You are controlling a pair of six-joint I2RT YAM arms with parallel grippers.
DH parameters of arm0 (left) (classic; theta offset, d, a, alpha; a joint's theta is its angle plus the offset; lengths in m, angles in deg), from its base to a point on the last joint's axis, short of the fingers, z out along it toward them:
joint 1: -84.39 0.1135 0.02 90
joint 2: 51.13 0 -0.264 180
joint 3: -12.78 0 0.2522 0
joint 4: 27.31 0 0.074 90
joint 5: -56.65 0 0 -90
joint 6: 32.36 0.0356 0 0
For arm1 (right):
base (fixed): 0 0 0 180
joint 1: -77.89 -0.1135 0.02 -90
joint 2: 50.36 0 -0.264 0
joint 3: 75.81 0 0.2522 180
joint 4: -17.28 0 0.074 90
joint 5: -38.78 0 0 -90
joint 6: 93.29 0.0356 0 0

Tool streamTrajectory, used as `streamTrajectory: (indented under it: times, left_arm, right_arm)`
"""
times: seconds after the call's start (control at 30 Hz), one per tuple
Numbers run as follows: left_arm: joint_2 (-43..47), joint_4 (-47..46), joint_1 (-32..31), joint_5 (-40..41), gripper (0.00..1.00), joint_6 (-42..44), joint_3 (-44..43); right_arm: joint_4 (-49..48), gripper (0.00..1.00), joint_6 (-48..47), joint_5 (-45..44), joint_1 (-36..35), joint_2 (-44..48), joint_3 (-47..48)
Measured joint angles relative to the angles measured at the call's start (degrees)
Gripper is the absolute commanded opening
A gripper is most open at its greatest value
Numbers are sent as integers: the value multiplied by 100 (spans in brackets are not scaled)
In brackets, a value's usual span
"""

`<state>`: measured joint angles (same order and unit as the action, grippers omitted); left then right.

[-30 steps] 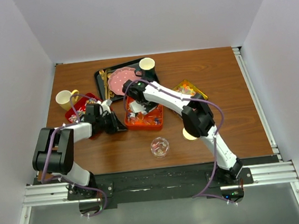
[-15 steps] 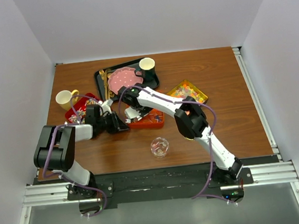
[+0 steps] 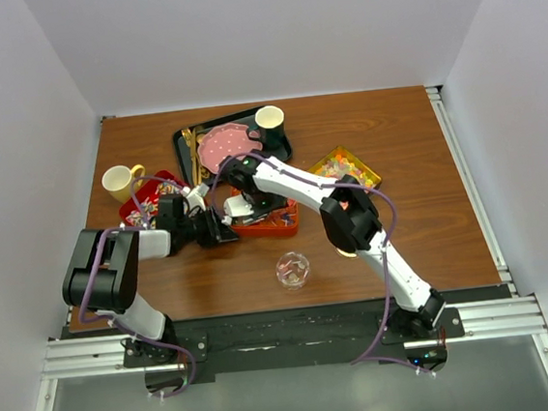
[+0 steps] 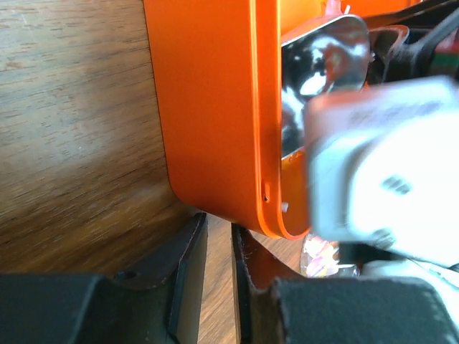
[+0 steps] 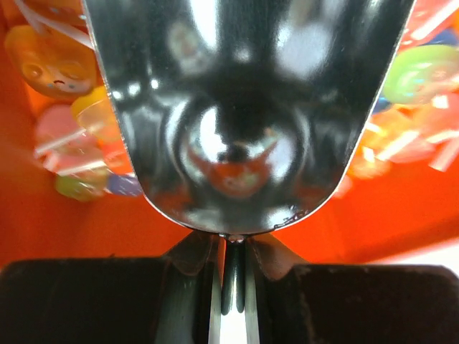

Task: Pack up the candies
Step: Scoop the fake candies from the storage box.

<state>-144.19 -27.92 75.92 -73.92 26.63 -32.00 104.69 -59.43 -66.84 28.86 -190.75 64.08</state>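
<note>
The candies lie in three trays: an orange tray [image 3: 274,223] at centre, a red tray [image 3: 144,206] on the left and a yellow tray [image 3: 348,167] on the right. My right gripper [image 3: 243,205] reaches into the orange tray, shut on the handle of a metal scoop [image 5: 237,107]. Wrapped orange, yellow and green candies [image 5: 50,61] lie around the scoop's bowl. My left gripper [image 4: 219,231] sits low on the table at the orange tray's [image 4: 208,107] near left corner. Its jaws stand slightly apart with only wood between them. In the top view the left gripper [image 3: 216,230] is beside that corner.
A clear cup [image 3: 293,270] holding a few pink sweets stands in front of the orange tray. A black tray [image 3: 188,161] at the back carries a pink dotted plate [image 3: 225,147] and a cup [image 3: 270,118]. A yellow mug [image 3: 118,183] stands far left.
My right arm has swung left, carrying the scoop toward the orange tray's left end. The left gripper's jaws have parted a little beside the tray corner.
</note>
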Motion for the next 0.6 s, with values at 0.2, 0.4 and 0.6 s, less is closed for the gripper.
streamTrajectory:
  times: [0.2,0.4,0.6]
  left_arm:
    - [0,-26,7,-17,27,7,0]
    - [33,52,11,-59,29,50,0]
    - [133,337,101,-131,31,216,0]
  right_arm:
    - [-4,0,79,1473,402,35,-87]
    - [-345,0,-31,2234,614,481,-767]
    - [-476,0,-133,2695,721,623,-999]
